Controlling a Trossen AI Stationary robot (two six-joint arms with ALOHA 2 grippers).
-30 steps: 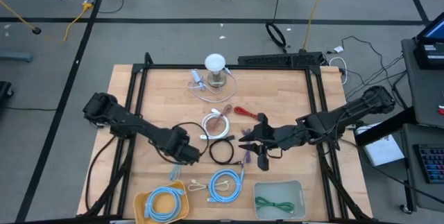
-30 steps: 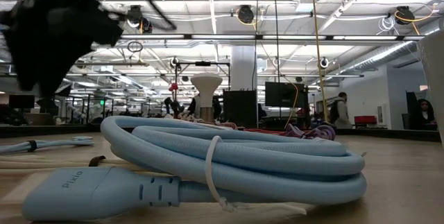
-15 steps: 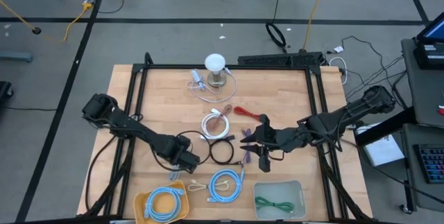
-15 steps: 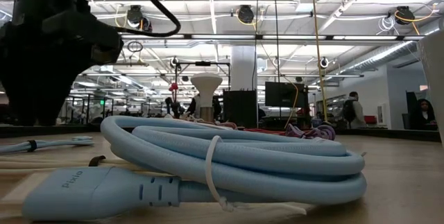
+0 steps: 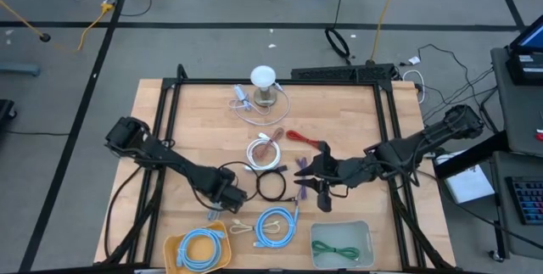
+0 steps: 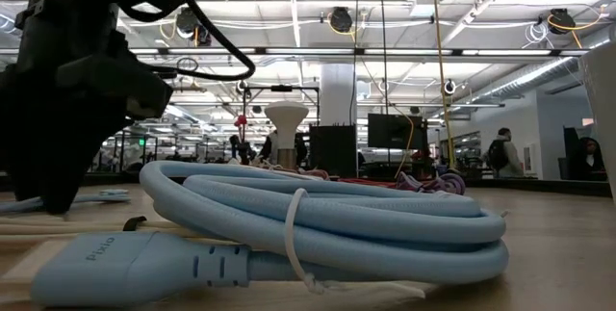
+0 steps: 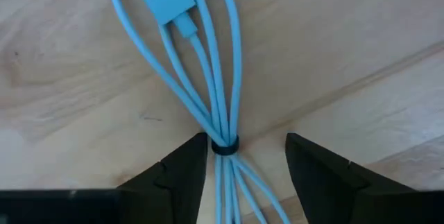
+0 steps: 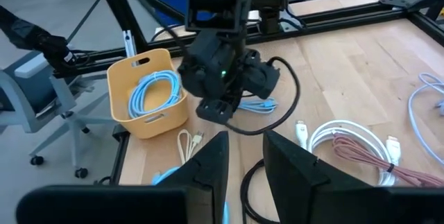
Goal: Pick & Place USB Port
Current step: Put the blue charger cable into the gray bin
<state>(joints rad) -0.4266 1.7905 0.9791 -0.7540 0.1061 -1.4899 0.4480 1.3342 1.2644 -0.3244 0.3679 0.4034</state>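
A thin light-blue USB cable bundle (image 7: pixel 208 78), tied with a black band (image 7: pixel 223 146), lies flat on the wooden table near the yellow basket (image 5: pixel 180 244); in the high view the cable (image 5: pixel 212 214) shows just near of my left gripper (image 5: pixel 225 196). My left gripper (image 7: pixel 246 141) is open and low over the bundle, with one finger on either side of the band. My right gripper (image 5: pixel 318 191) is open and hovers at the table's middle right, beside a purple cable (image 5: pixel 299 193); in its wrist view the right gripper (image 8: pixel 245 141) holds nothing.
The yellow basket holds a blue coil (image 5: pixel 201 251). A thicker blue coil (image 5: pixel 274 226) and a beige cable (image 5: pixel 242 227) lie beside it. A grey tray (image 5: pixel 366 232) holds a green cable. A black loop (image 5: pixel 271 185), white-and-pink cables (image 5: pixel 265 151), a red cable (image 5: pixel 299 137) and a white lamp (image 5: pixel 264 83) lie farther off.
My left gripper has moved toward the table's near edge and come down over the thin blue cable; in the low view it looms lower and larger. My right arm has kept still.
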